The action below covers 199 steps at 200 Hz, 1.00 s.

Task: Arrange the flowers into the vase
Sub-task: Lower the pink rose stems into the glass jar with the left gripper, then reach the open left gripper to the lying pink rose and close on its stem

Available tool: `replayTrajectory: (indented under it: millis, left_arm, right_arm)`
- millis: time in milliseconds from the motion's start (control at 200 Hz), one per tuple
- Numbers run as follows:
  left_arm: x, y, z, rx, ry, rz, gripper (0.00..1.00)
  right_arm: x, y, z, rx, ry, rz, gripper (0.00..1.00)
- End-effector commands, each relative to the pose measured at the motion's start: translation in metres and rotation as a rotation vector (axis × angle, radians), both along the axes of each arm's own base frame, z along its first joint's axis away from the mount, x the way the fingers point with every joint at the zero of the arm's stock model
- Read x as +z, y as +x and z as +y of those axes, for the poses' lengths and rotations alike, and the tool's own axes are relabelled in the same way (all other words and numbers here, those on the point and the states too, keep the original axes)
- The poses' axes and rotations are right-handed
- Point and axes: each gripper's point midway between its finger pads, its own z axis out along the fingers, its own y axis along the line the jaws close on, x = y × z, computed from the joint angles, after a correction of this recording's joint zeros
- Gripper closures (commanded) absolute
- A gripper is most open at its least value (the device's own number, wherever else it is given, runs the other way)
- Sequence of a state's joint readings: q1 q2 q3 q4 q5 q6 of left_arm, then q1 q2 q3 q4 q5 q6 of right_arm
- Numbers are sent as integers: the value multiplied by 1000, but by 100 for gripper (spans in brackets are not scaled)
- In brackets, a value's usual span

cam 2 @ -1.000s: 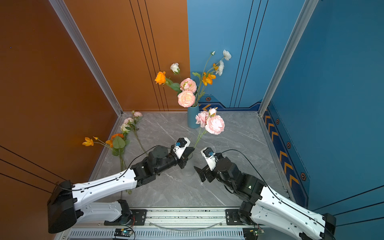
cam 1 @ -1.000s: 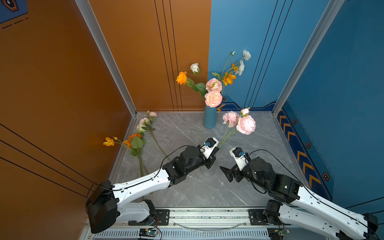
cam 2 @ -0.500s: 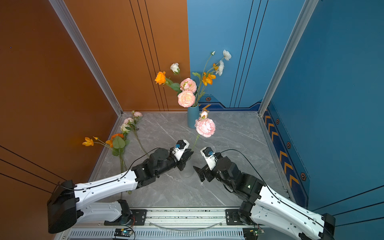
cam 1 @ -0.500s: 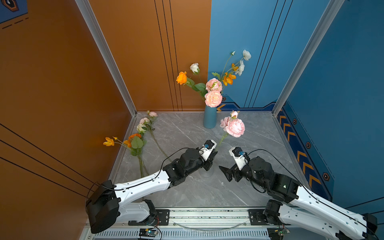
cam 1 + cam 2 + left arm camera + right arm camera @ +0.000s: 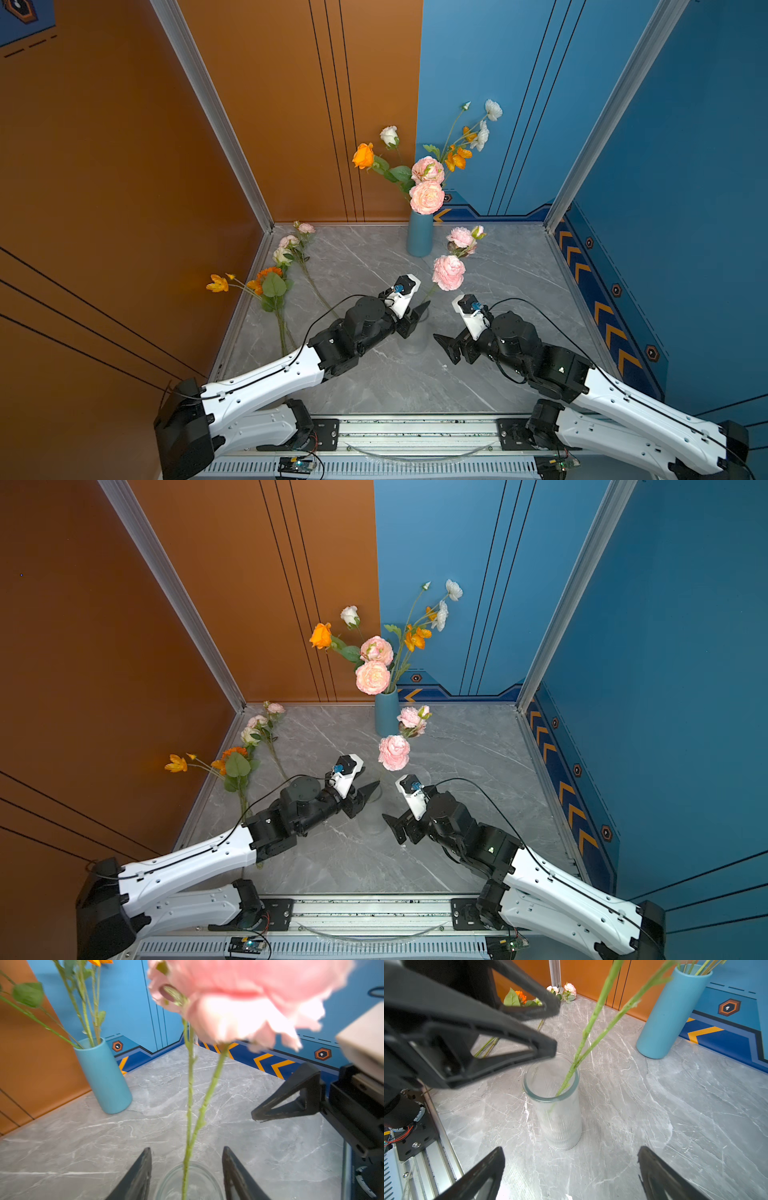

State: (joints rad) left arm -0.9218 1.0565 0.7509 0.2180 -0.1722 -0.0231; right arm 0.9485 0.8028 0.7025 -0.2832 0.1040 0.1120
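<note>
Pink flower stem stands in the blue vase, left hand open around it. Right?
Wrong vase. The pink flower stem stands in the clear glass vase, not the blue vase farther back; the right wrist view shows this. The left hand is open around it, as the left wrist view shows.

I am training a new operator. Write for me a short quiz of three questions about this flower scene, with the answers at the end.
1. True or false: the stem of the pink flower stands in the clear glass vase.
2. Fill the gap: the right pincer is ____ and holds nothing.
3. Where do the loose flowers lie?
A) on the table, beside the orange wall
B) inside the clear glass vase
C) in the right pincer

Key: 1 true; 2 open; 3 A.
</note>
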Motion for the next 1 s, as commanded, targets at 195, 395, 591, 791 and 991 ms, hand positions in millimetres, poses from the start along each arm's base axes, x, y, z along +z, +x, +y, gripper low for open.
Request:
replayTrajectory:
  millis: [195,395,591,791,991]
  left_arm:
    - [-36,54,151,560,-59,196,48]
    - [-119,86,243,909,-150,643,50]
    - [-191,121,274,997,-207,985,59]
    - [-217,156,293,1084,-155,1003,68]
    - [-241,162,305,1167,-80,1033,69]
  right_arm:
    - [-12,-8,8,26,1,9,0]
    - [-5,-16,22,56,-1,-35,0]
    - [-9,-28,45,108,-48,-66,0]
    - [-11,-42,72,173,-8,-60,0]
    - [-12,-49,90,223,-14,-64,0]
